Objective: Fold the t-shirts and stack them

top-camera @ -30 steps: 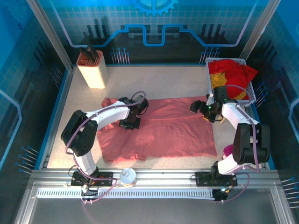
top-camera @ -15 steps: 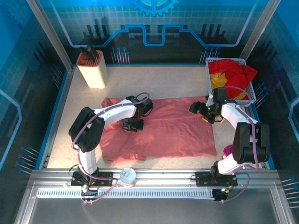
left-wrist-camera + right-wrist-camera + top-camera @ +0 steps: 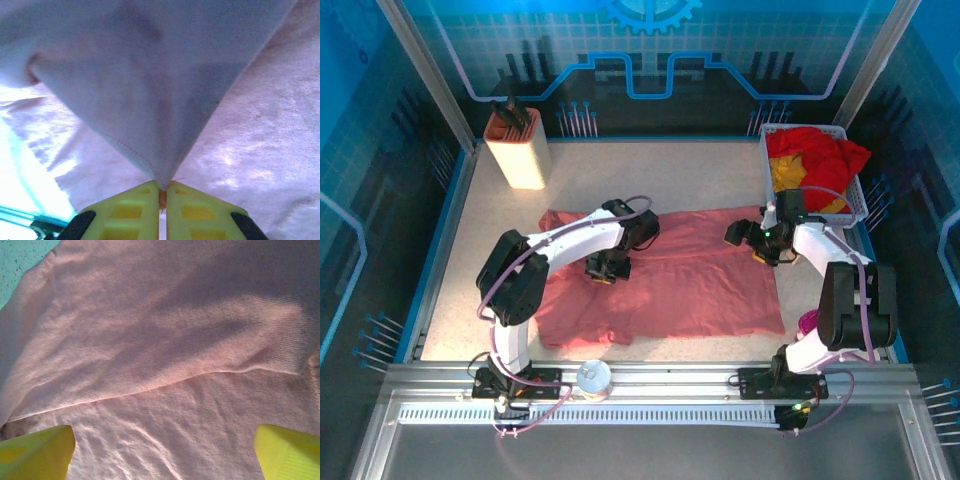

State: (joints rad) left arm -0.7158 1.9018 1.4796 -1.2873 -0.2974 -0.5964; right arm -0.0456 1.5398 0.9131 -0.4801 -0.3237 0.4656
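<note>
Slides the left gripper (image 3: 606, 268), pinched on a peak of the salmon-pink t-shirt (image 3: 710, 285), a little to the right and a touch toward the near side compared with a second ago. Swings the elbow of the left arm (image 3: 565, 238) rightward too, in over the shirt's left edge, and carries the wrist farther right along the far hem. Bares more of the shirt's far-left corner.
</note>
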